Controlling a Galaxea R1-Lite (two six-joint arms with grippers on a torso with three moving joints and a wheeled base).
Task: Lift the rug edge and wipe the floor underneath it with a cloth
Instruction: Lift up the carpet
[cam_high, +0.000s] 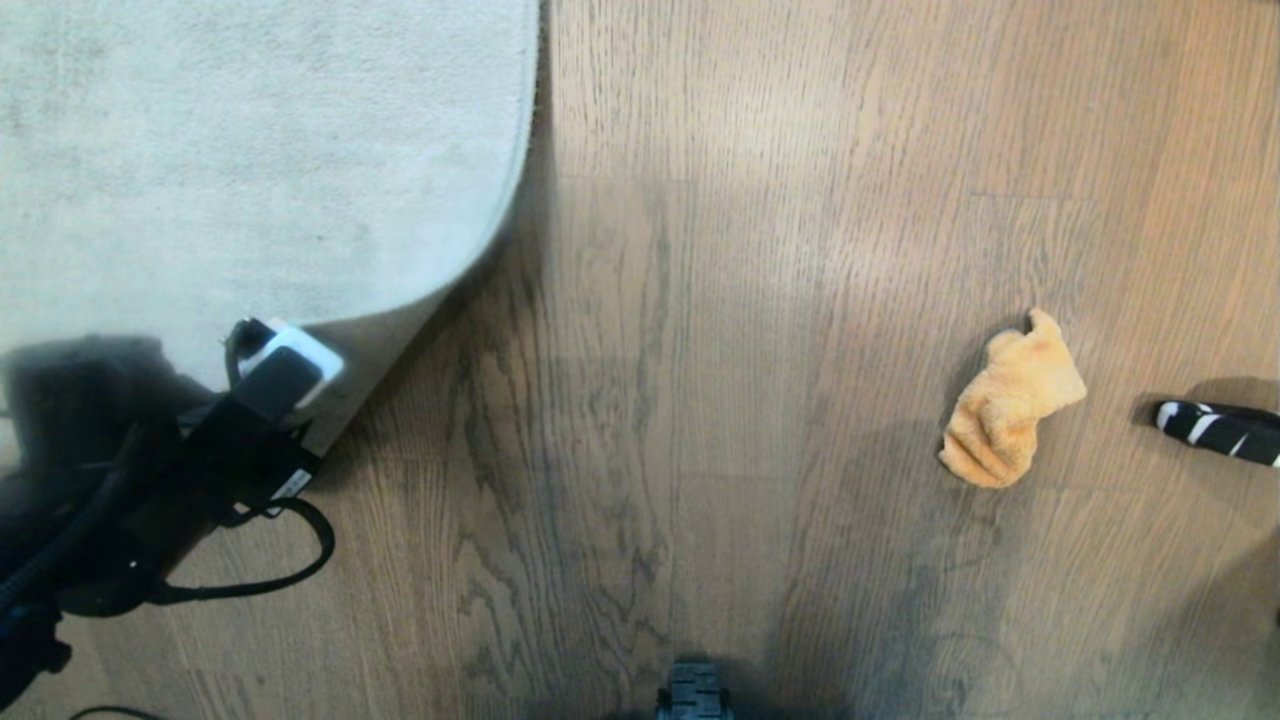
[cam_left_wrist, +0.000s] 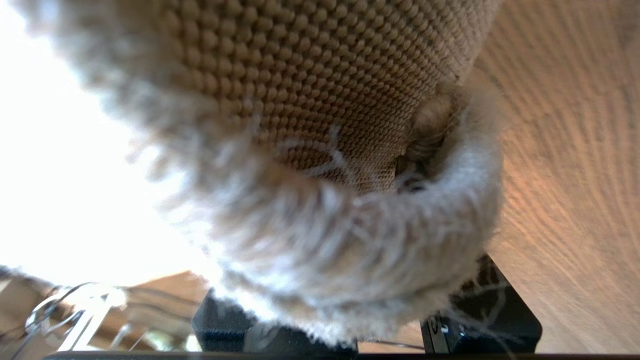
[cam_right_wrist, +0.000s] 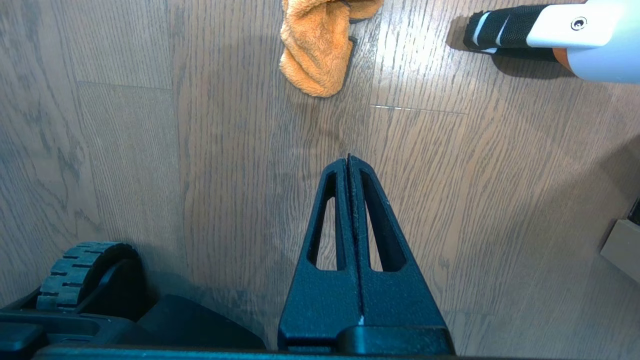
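The light grey rug (cam_high: 250, 160) fills the far left of the head view. Its rug edge (cam_high: 445, 285) curls up off the floor (cam_high: 700, 400), and a strip of underside (cam_high: 375, 365) shows. My left gripper (cam_high: 285, 365) is shut on that rug edge. In the left wrist view the fluffy rug edge (cam_left_wrist: 380, 240) and its beige woven backing (cam_left_wrist: 320, 75) sit between the jaws of my left gripper (cam_left_wrist: 357, 320). The orange cloth (cam_high: 1010, 405) lies crumpled on the floor to the right. My right gripper (cam_right_wrist: 348, 159) hangs shut and empty above the floor, short of the cloth (cam_right_wrist: 317, 45).
A black-and-white striped tip (cam_high: 1215, 430) of a white and grey tool (cam_right_wrist: 590, 45) lies on the floor just right of the cloth. My base's wheel (cam_right_wrist: 75, 272) shows in the right wrist view. A black cable (cam_high: 290, 565) loops by the left arm.
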